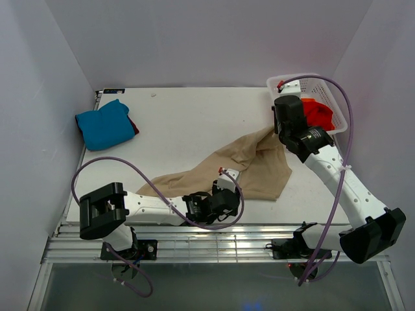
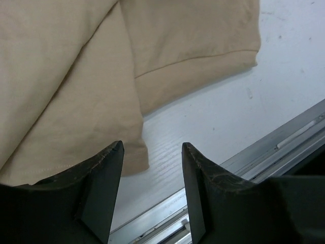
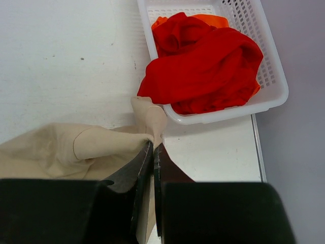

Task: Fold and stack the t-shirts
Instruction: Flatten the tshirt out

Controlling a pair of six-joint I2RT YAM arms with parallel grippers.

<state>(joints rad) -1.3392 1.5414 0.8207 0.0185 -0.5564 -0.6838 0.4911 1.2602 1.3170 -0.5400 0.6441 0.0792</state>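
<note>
White counter, pale walls: right jaws pinch a fold of the tan t-shirt near the basket; left jaws stand spread over its near hem. Soft, light, limp cloth, probably best gripped at hem corners

Each arm, the left arm and the right arm, is built of smooth white shell links joined by black joint housings, with a chunky black block at the base end. A thin lilac cable runs loose alongside each one. The jaws are matte black wedges with angled inner faces, faintly scuffed with pale scratches near their tips.
</note>
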